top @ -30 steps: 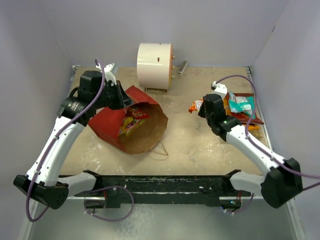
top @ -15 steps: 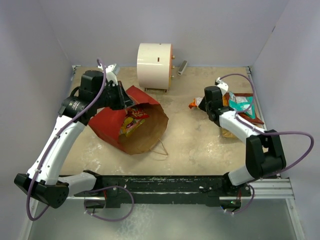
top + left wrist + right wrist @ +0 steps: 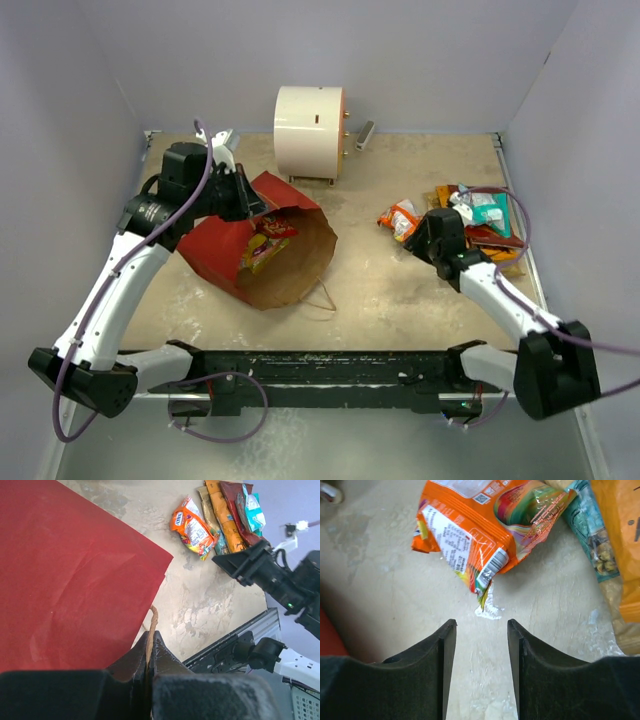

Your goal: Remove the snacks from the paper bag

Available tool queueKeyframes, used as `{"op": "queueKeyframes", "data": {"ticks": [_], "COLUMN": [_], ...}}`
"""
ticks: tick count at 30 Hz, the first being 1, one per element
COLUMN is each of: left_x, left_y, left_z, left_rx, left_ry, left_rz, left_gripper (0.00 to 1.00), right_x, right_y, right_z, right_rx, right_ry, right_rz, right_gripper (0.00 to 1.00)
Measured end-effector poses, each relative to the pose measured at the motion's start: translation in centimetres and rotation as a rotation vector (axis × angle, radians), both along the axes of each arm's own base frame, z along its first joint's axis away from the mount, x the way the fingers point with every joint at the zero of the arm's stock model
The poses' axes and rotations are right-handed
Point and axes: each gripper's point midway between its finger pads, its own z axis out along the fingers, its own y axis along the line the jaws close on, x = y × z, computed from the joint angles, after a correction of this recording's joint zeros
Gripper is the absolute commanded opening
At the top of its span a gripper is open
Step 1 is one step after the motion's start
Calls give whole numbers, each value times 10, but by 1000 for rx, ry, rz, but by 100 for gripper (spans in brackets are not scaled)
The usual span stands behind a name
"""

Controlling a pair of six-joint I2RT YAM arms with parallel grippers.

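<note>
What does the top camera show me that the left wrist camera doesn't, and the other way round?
Only the top view: the paper bag's open mouth with a packet inside, and the white cylinder. Only the left wrist view: the left gripper shut on the bag's twine handle. Both: the bag's red outside, the orange packet and the snack pile beside it.

Colours: paper bag (image 3: pixel 205 250) red outside, kraft-brown inside; packet (image 3: pixel 470 530) orange, rainbow-printed; cylinder (image 3: pixel 308 130) white; desk (image 3: pixel 380 290) mottled beige; right pincer (image 3: pixel 481 627) black.
</note>
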Motion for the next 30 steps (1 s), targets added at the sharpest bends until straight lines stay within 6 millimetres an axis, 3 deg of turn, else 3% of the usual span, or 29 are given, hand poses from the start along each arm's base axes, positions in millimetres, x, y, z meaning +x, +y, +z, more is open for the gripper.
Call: {"op": "queueKeyframes", "data": {"ticks": [6,11,15,20,25,30], "left_x": [0,1,1,-1,-3,-4], "left_y": [3,5,6,8,9,8], "left_z": [-1,0,1,4,6,6], "left_rx": [9,9,7,6,-5,-10], "left_ry": [-5,-5,-7,-15,-13,-5], "left_rz": [16,31,39,50,61,62], "left_gripper": [0,0,0,0,0,0], "right_x": [-13,-12,-24,-57,-87,-95], "right_y": [11,46,103,181,244,286], "right_z": [42,58,72,90,113,99], "right_rx": [31,54,52,24,-39,-164], "right_ry": [-116,-194,-286,-445,-687,-803], "right_rz": [128,353,602,933,1190,1349], "right_gripper": [55,58,60,61,65,68]}}
